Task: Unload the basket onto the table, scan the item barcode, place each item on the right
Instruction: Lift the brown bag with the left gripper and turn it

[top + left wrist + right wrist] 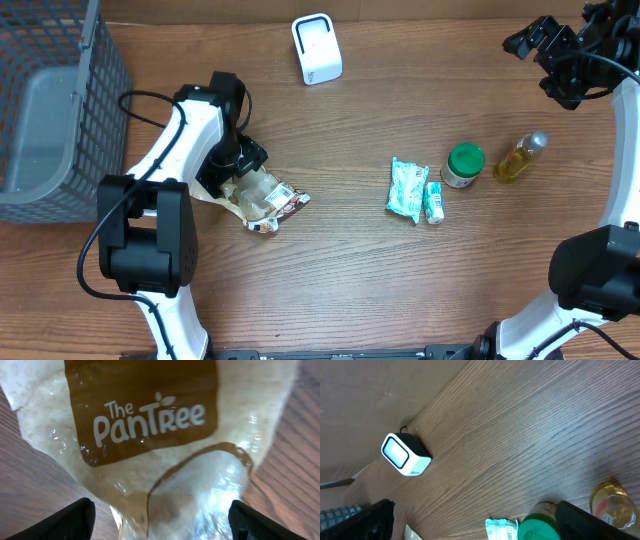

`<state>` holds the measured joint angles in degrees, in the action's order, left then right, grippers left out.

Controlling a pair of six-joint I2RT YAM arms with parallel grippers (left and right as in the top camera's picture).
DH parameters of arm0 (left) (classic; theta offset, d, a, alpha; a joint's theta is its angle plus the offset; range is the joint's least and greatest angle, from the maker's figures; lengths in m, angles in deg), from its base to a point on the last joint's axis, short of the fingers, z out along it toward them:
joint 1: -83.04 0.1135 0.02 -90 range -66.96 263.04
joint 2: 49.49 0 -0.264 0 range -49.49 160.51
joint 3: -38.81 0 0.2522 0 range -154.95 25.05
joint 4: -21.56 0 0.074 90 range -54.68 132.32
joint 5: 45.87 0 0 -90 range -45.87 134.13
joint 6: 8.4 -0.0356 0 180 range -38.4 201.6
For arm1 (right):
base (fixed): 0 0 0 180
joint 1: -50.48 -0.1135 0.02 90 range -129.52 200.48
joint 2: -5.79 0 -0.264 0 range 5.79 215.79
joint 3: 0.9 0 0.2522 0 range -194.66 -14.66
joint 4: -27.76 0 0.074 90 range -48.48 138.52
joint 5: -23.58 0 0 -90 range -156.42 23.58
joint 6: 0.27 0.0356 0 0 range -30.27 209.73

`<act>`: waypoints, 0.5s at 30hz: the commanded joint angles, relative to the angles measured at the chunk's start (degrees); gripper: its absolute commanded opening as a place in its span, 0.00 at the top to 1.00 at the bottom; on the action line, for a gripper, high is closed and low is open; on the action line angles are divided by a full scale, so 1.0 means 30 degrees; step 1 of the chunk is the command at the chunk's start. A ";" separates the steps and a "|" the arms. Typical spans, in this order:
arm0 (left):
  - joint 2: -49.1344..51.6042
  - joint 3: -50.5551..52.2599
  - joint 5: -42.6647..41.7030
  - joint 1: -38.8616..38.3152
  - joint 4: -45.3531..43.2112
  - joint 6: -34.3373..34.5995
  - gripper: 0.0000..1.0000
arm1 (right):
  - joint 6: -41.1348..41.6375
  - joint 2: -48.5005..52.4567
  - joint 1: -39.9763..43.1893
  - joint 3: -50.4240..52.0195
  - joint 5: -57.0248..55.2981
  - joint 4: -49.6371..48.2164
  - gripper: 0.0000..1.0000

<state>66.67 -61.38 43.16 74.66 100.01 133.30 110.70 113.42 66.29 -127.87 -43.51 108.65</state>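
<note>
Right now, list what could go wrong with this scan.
1. The left claw stands open over the glossy snack bag; a grip on that crinkly film could slip.
2. The left wrist view shows no barcode, so the bag may meet the scanner wrong side on.

place: brown wood table (pixel 400 290) with long dark lines in the wood | left side: grey wire basket (pixel 105 70) at the table's edge | back: thin pale strip along the far edge | light: soft, even, small shadows
</note>
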 commanded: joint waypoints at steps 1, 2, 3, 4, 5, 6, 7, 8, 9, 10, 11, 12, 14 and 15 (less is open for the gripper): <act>0.0240 0.0976 0.0328 0.0036 -0.0663 0.0423 0.15 | -0.0124 -0.0270 0.0007 -0.0393 -0.0131 -0.0051 0.00; 0.0240 0.1290 0.0321 0.0029 -0.1071 0.0430 0.16 | -0.0124 -0.0270 0.0007 -0.0393 -0.0131 -0.0051 0.00; 0.0240 0.1545 0.0313 0.0022 -0.1341 0.0444 0.17 | -0.0124 -0.0270 0.0000 -0.0393 -0.0131 -0.0051 0.00; 0.0240 0.1821 0.0321 0.0022 -0.1559 0.0627 0.18 | -0.0124 -0.0270 0.0007 -0.0393 -0.0131 -0.0051 0.00; 0.0240 0.2120 0.0350 0.0029 -0.1800 0.0772 0.19 | -0.0124 -0.0270 0.0000 -0.0393 -0.0131 -0.0051 0.00; 0.0240 0.2412 0.0342 0.0029 -0.2091 0.0780 0.21 | -0.0124 -0.0270 0.0000 -0.0393 -0.0131 -0.0051 0.00; 0.0240 0.2688 0.0342 0.0029 -0.2368 0.0787 0.24 | -0.0124 -0.0270 0.0007 -0.0393 -0.0131 -0.0051 0.00; 0.0240 0.2980 0.0342 0.0029 -0.2710 0.0772 0.28 | -0.0124 -0.0270 0.0000 -0.0393 -0.0131 -0.0051 0.00; 0.0240 0.3249 0.0335 0.0029 -0.3045 0.0772 0.32 | -0.0124 -0.0270 0.0007 -0.0393 -0.0131 -0.0051 0.00; 0.0240 0.3475 0.0328 0.0036 -0.3286 0.0750 0.38 | -0.0124 -0.0270 0.0007 -0.0393 -0.0131 -0.0051 0.00; 0.0240 0.3621 0.0328 0.0029 -0.3388 0.0758 0.42 | -0.0124 -0.0270 0.0000 -0.0393 -0.0131 -0.0051 0.00; 0.0240 0.3774 0.0328 0.0022 -0.3512 0.0750 0.48 | -0.0124 -0.0270 0.0007 -0.0393 -0.0131 -0.0051 0.00; 0.0240 0.3869 0.0321 0.0029 -0.3526 0.0597 0.59 | -0.0124 -0.0270 0.0007 -0.0393 -0.0131 -0.0051 0.00; 0.0240 0.3869 0.0321 0.0022 -0.3534 0.0321 0.60 | -0.0124 -0.0270 0.0000 -0.0393 -0.0131 -0.0051 0.00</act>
<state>65.93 -52.20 42.83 74.66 89.80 135.22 110.70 113.42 66.29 -127.87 -43.53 108.63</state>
